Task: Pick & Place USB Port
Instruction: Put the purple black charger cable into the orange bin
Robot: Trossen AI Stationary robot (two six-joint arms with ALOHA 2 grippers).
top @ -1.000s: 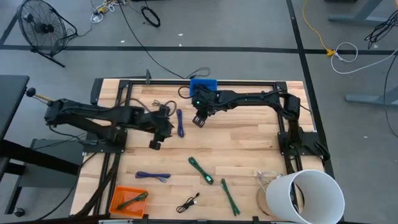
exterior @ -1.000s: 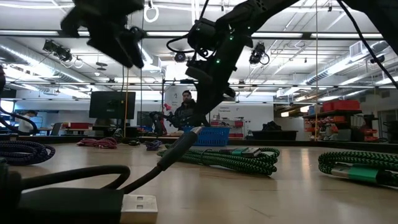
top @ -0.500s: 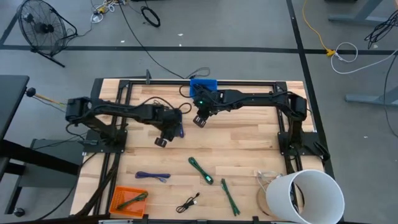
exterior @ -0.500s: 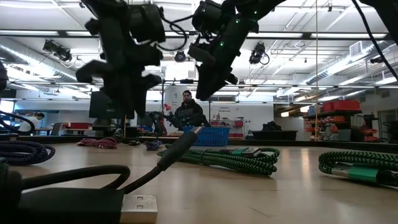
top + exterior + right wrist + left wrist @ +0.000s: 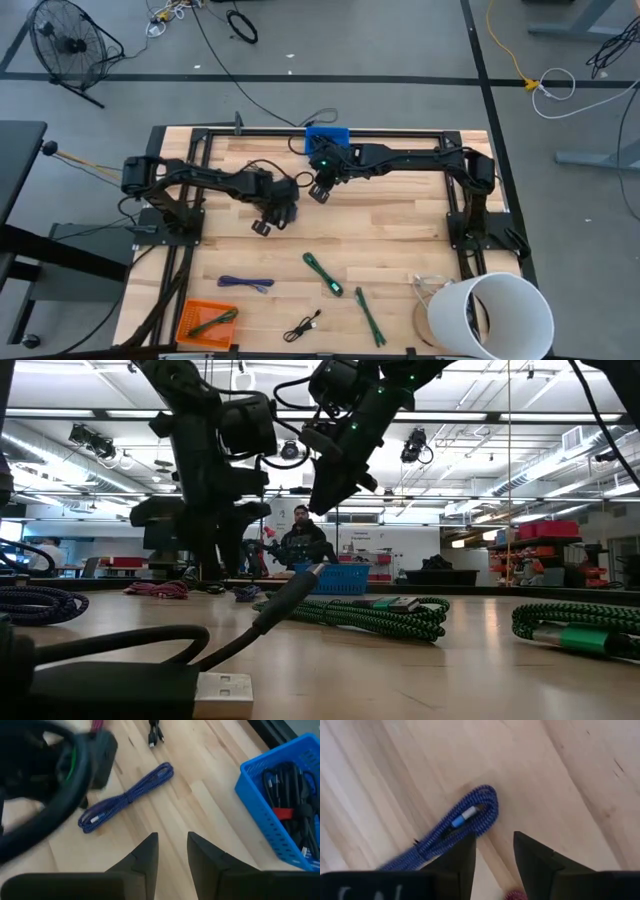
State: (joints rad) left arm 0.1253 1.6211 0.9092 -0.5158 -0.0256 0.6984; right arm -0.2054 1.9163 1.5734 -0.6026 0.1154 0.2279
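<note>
A blue braided USB cable (image 5: pixel 462 822) lies bundled on the wooden table; its looped end with a silver plug (image 5: pixel 465 815) is just ahead of my left gripper (image 5: pixel 495 850). That gripper points steeply down just above the table, open, with bare wood between its fingers. In the high view my left gripper (image 5: pixel 285 212) hides most of the cable. My right gripper (image 5: pixel 320 190) hangs open and empty above the table, near the blue basket (image 5: pixel 327 138). The right wrist view shows the whole blue cable (image 5: pixel 125 797) and the basket (image 5: pixel 285 795), which is full of dark cables.
More cables lie nearer the front edge: a green one (image 5: pixel 322 273), a purple one (image 5: pixel 245 284), a black one (image 5: pixel 302 326) and another green one (image 5: pixel 370 315). An orange tray (image 5: pixel 207 322) sits front left, a white bucket (image 5: pixel 490 315) front right. A person stands beyond the table (image 5: pixel 300 540).
My left gripper has swung toward the table's right and come down over the blue cable, rolling as it went. My right gripper has risen a little.
</note>
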